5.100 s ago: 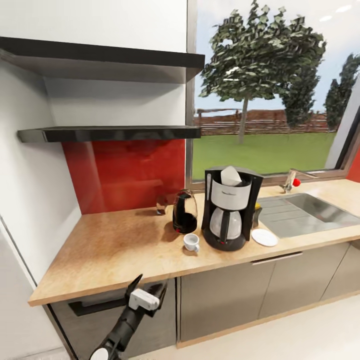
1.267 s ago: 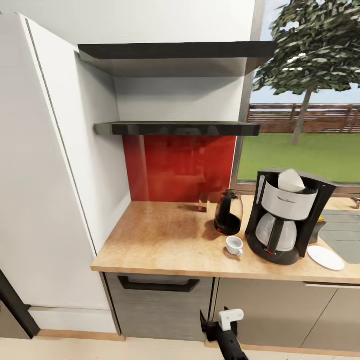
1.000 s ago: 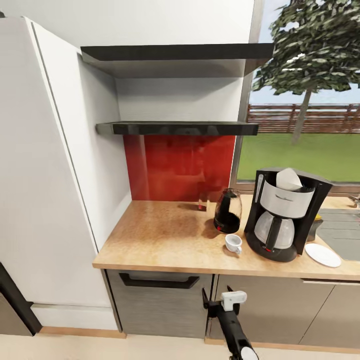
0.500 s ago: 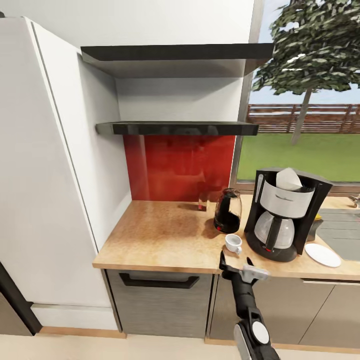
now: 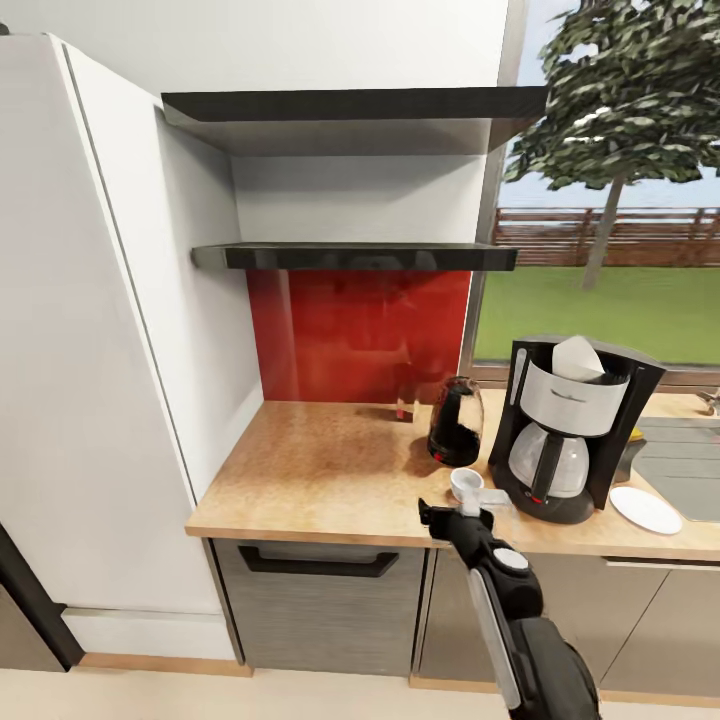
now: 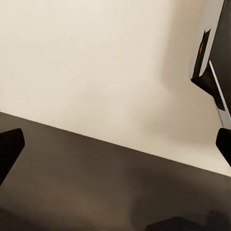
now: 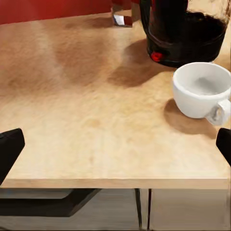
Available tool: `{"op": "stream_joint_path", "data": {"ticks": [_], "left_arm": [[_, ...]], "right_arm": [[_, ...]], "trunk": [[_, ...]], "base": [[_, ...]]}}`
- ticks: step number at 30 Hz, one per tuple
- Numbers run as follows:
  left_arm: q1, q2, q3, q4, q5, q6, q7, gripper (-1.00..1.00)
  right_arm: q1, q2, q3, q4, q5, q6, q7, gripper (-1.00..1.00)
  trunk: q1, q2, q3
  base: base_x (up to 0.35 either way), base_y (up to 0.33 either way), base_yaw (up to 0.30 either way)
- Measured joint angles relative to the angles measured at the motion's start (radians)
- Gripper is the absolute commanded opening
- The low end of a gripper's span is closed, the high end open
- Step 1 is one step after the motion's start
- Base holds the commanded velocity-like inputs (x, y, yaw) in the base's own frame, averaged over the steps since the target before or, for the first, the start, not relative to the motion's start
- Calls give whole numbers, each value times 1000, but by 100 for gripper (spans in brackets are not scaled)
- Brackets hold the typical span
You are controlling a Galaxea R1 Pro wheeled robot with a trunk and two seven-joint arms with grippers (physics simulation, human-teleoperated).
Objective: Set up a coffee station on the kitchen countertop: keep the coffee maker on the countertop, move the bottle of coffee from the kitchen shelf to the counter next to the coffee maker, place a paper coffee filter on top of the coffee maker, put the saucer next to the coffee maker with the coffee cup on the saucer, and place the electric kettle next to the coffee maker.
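The coffee maker (image 5: 568, 430) stands on the kitchen countertop (image 5: 320, 470) with the white paper coffee filter (image 5: 580, 358) in its top. The electric kettle (image 5: 457, 422) (image 7: 187, 33) sits just left of it. In front of the kettle is the coffee cup (image 5: 466, 484) (image 7: 202, 96), straight on the wood. The saucer (image 5: 648, 510) lies bare to the coffee maker's right. A dark bottle of coffee (image 5: 632, 452) peeks from behind the machine. My right gripper (image 5: 458, 512) (image 7: 116, 147) hovers open at the counter's front edge, just short of the cup. The left gripper (image 6: 116, 147) is open over pale floor.
The lower kitchen shelf (image 5: 350, 257) hangs bare above the red panel. A tall white cabinet (image 5: 100, 350) walls off the left. The sink (image 5: 690, 455) is at the far right. A drawer handle (image 5: 315, 565) sits under the counter edge. A small shiny object (image 5: 405, 405) stands behind the kettle.
My right arm has risen from below the counter edge to counter height, close to the cup. Five seconds ago the camera faced further right; it has been still over the last second.
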Motion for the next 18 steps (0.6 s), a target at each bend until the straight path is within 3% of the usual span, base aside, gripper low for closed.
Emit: {"op": "stream_joint_path", "data": {"ticks": [2, 4, 5, 7, 14, 18], "left_arm": [[0, 0, 0, 0, 0, 0, 0, 100], [0, 0, 0, 0, 0, -1, 0, 100], [0, -1, -1, 0, 0, -1, 0, 100], [0, -1, 0, 0, 0, -1, 0, 100], [0, 0, 0, 0, 0, 4, 0, 100], [0, 0, 0, 0, 0, 8, -1, 100]], "right_arm": [[-51, 0, 21, 0, 39, 81, -3, 100], [-88, 0, 29, 1, 52, 128, -5, 100], [-129, 0, 34, 2, 59, 196, -6, 100], [-146, 0, 35, 2, 60, 238, -6, 100], [-170, 0, 37, 1, 70, 322, -7, 100], [-173, 0, 37, -1, 117, 329, -6, 100]], "trunk": [[0, 0, 0], [0, 0, 0], [0, 0, 0], [0, 0, 0], [0, 0, 0], [0, 0, 0]], "base": [[0, 0, 0], [0, 0, 0], [0, 0, 0], [0, 0, 0], [1, 0, 0], [105, 0, 0]]}}
